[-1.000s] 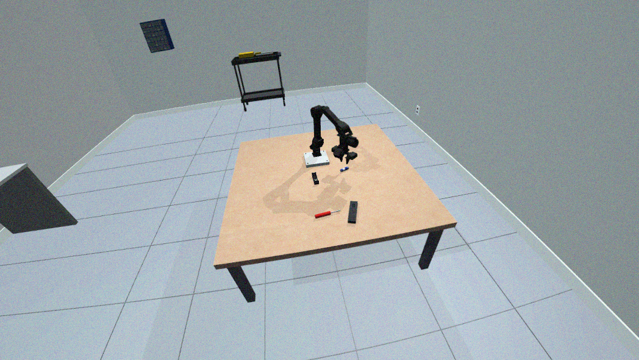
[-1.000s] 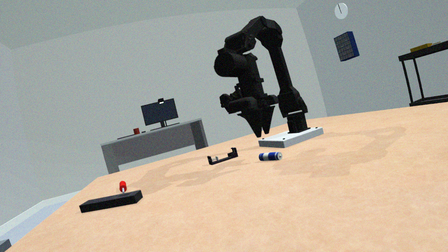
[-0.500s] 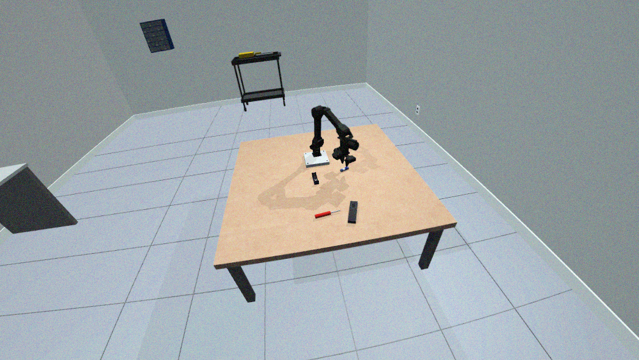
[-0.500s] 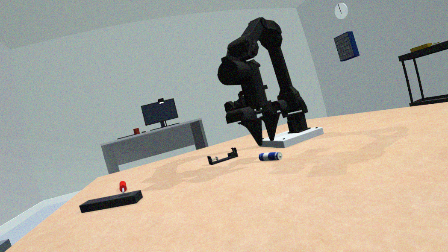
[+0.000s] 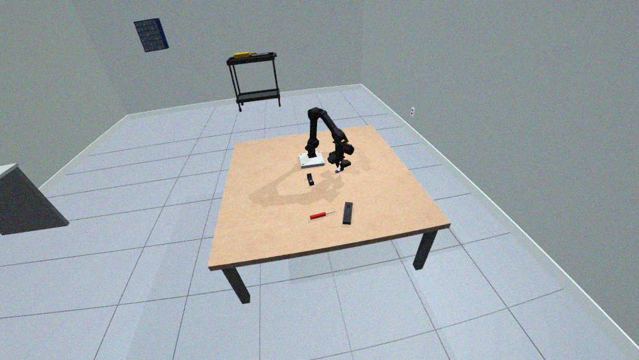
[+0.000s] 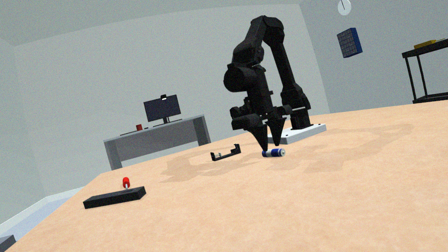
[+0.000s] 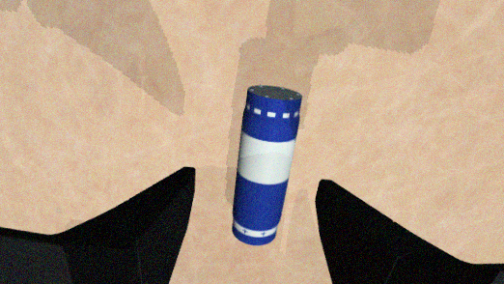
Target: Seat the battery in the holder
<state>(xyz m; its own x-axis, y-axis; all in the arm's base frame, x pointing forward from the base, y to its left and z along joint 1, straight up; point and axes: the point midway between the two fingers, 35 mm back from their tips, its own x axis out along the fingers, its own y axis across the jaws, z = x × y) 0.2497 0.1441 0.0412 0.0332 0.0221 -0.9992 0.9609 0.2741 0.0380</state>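
Observation:
The battery (image 5: 338, 171) (image 6: 275, 152) (image 7: 264, 161), blue with a white band, lies on its side on the table. Its flat dark end is at the top in the wrist view; the plus-marked end is at the bottom. My gripper (image 5: 340, 167) (image 6: 271, 147) is open. Its fingertips stand on either side of the battery low over the table, with a gap on each side in the wrist view. The black holder (image 5: 310, 179) (image 6: 226, 156) lies empty beside the battery, left of it in the top and exterior views. Its spring is at the near-left end in the exterior view, its lip at the other end.
A red screwdriver (image 5: 317, 215) (image 6: 125, 182) and a dark oblong block (image 5: 347, 213) (image 6: 114, 197) lie toward the table's front edge in the top view. The arm's white base plate (image 5: 305, 162) (image 6: 293, 136) is behind the holder.

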